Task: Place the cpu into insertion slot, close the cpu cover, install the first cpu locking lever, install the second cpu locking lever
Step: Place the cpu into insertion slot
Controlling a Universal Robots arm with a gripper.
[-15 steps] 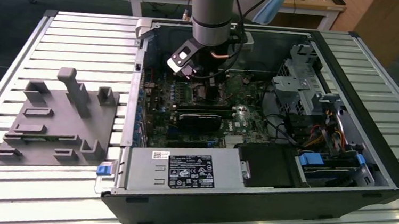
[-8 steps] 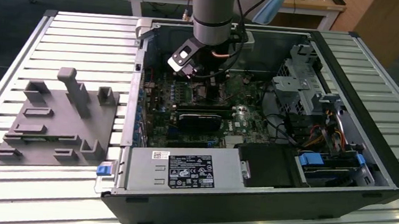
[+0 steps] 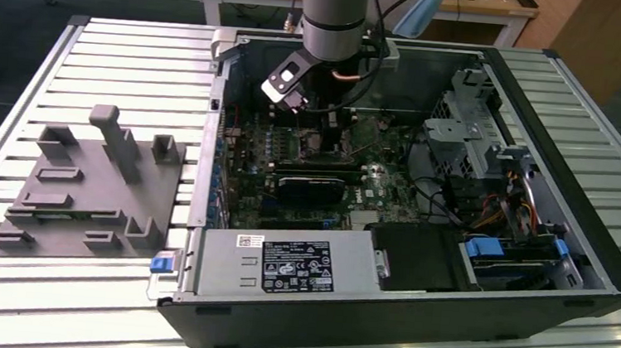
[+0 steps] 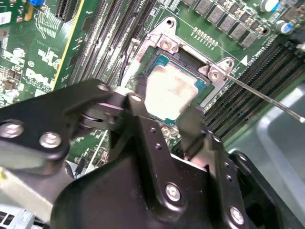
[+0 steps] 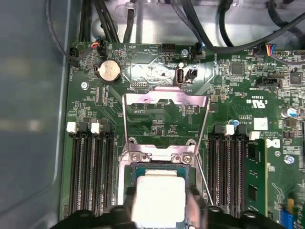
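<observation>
Setting: an open computer case (image 3: 410, 319) lay on a slatted table (image 3: 67, 304), with a grey fixture (image 3: 76, 197) on the exterior view's left; the arm (image 3: 335, 10) reached down into the far part of the case.

Gripper: the gripper (image 3: 330, 130) was low over the motherboard (image 5: 228, 86). In both wrist views its fingers (image 4: 138, 95) were nearly fully open around two opposite edges of the cpu (image 4: 174, 90), so it did not have the chip clamped.

Cpu: its silver top was level, lined up with the insertion slot (image 4: 148, 64) and inside the slot's frame, between the banks of memory slots (image 5: 90, 167). Whether it was fully seated or just above the contacts could not be told.

Cpu cover: the cpu cover (image 5: 167, 98) was swung open, tipped back on the far side of the slot, and bare board showed through its window.

Levers: a thin locking lever (image 4: 267, 98) stuck out free to one side, not hooked down.

Progress: by my judgement the first step was at or near its end, with the chip in place and let go. The cover was not yet closed, and neither lever looked installed.
</observation>
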